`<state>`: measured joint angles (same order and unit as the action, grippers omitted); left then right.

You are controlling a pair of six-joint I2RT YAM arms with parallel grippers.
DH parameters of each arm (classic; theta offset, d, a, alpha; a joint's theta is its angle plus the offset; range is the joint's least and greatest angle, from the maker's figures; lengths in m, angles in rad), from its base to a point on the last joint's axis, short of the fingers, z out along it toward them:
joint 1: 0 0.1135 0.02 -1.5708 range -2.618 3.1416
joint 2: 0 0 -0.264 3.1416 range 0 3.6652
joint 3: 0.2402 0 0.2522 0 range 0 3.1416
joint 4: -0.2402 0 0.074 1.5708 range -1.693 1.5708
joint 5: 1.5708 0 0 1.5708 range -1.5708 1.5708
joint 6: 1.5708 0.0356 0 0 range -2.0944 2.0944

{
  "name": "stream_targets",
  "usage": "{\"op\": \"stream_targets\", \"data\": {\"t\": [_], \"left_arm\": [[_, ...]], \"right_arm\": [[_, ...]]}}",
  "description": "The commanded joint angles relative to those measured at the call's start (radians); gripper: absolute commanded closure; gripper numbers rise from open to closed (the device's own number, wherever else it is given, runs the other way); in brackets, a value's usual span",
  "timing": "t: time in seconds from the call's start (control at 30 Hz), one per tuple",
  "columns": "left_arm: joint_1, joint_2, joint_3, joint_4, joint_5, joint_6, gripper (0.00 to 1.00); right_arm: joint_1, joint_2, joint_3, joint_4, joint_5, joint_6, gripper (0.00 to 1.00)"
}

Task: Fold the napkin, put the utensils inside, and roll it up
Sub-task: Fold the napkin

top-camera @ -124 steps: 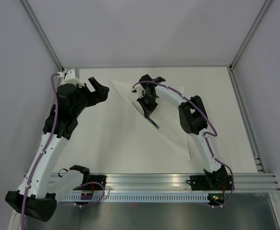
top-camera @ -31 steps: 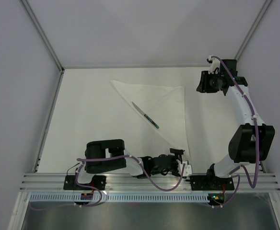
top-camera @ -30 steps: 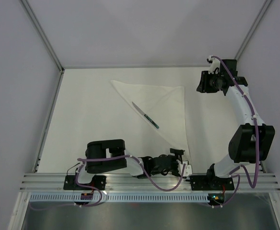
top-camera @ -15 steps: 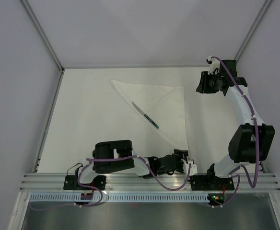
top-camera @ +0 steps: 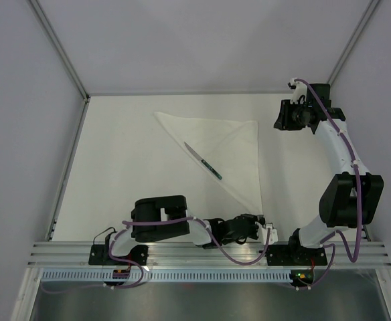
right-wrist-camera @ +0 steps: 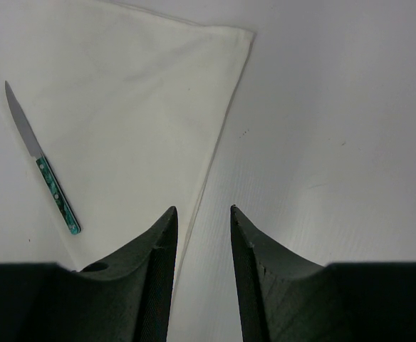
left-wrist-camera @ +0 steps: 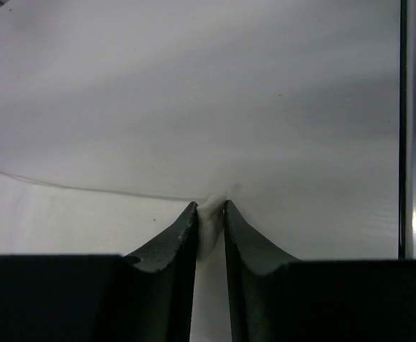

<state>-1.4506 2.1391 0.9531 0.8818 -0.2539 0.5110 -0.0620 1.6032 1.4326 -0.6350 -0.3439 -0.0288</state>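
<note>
Napkin (top-camera: 234, 144): folded into a triangle, centre-right on the table (top-camera: 132, 167). Its long folded edge runs from far-left to a near-right corner.
Knife (top-camera: 203, 162): lies along that edge, blade pointing far-left.
Left gripper (left-wrist-camera: 210, 211): the nearer arm, at the near corner, fingers pinching a tuck of cloth; a second ago they were spread wide.
Right gripper (right-wrist-camera: 202, 214): far right, raised, jaws apart and empty, now still.

Open table (top-camera: 122, 167) left of napkin (top-camera: 239, 144); left arm (top-camera: 159, 217) blocks near edge; utensil (top-camera: 203, 162) lies along napkin's diagonal edge.
</note>
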Motion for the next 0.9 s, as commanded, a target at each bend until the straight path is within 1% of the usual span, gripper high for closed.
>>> {"op": "stream_targets", "data": {"t": [0.0,0.03,0.07,0.13,0.17,0.23,0.27,0.37,0.4,0.47,0.5,0.57,0.6,0.63,0.67,0.7,0.77,0.8,0.87], "left_arm": [[-0.005,0.019,0.038,-0.04,-0.025,0.008,0.75],[-0.004,0.019,0.045,-0.044,-0.031,0.003,0.77],[-0.004,0.018,0.05,-0.056,-0.036,-0.003,0.83],[0.002,0.013,0.067,-0.072,-0.036,-0.026,0.87],[0.006,0.004,0.073,-0.089,-0.036,-0.037,0.92],[0.021,-0.008,0.091,-0.112,-0.03,-0.081,0.93],[0.027,-0.027,0.099,-0.125,-0.025,-0.1,0.98],[0.058,-0.07,0.115,-0.165,0.001,-0.187,0.98],[0.068,-0.085,0.118,-0.181,0.017,-0.247,0.98],[0.108,-0.114,0.116,-0.193,0.034,-0.313,0.98],[0.137,-0.143,0.115,-0.208,0.054,-0.384,0.98],[0.171,-0.175,0.108,-0.218,0.071,-0.46,0.98],[0.192,-0.201,0.099,-0.222,0.093,-0.544,0.98],[0.231,-0.215,0.095,-0.227,0.108,-0.583,0.98],[0.251,-0.229,0.087,-0.224,0.123,-0.62,0.98],[0.287,-0.255,0.067,-0.216,0.146,-0.687,0.98],[0.321,-0.278,0.046,-0.184,0.172,-0.747,0.98],[0.352,-0.291,0.027,-0.176,0.194,-0.8,0.98],[0.377,-0.318,0.013,-0.161,0.194,-0.848,0.98]], "right_arm": [[-0.002,-0.032,-0.001,0.034,-0.017,0.017,0.59],[-0.002,-0.032,-0.003,0.032,-0.018,0.017,0.59],[-0.001,-0.032,-0.001,0.032,-0.018,0.017,0.59],[-0.001,-0.031,0.0,0.032,-0.02,0.017,0.59],[-0.001,-0.031,-0.001,0.032,-0.02,0.017,0.59],[-0.001,-0.031,-0.001,0.031,-0.021,0.017,0.59],[-0.002,-0.029,-0.001,0.031,-0.023,0.017,0.59],[-0.002,-0.029,-0.001,0.031,-0.023,0.017,0.59],[-0.001,-0.028,-0.001,0.031,-0.023,0.017,0.59],[-0.002,-0.029,-0.001,0.029,-0.024,0.017,0.59],[-0.001,-0.029,0.0,0.028,-0.024,0.017,0.59],[-0.001,-0.028,0.002,0.028,-0.026,0.017,0.59],[-0.001,-0.028,0.0,0.026,-0.026,0.017,0.59],[-0.002,-0.028,0.002,0.027,-0.027,0.018,0.59],[-0.001,-0.029,0.0,0.028,-0.029,0.018,0.59],[-0.002,-0.029,0.002,0.026,-0.029,0.018,0.59],[-0.001,-0.029,0.0,0.026,-0.03,0.018,0.59],[-0.001,-0.029,-0.001,0.024,-0.03,0.018,0.59],[-0.001,-0.029,-0.001,0.026,-0.033,0.02,0.59]]}}
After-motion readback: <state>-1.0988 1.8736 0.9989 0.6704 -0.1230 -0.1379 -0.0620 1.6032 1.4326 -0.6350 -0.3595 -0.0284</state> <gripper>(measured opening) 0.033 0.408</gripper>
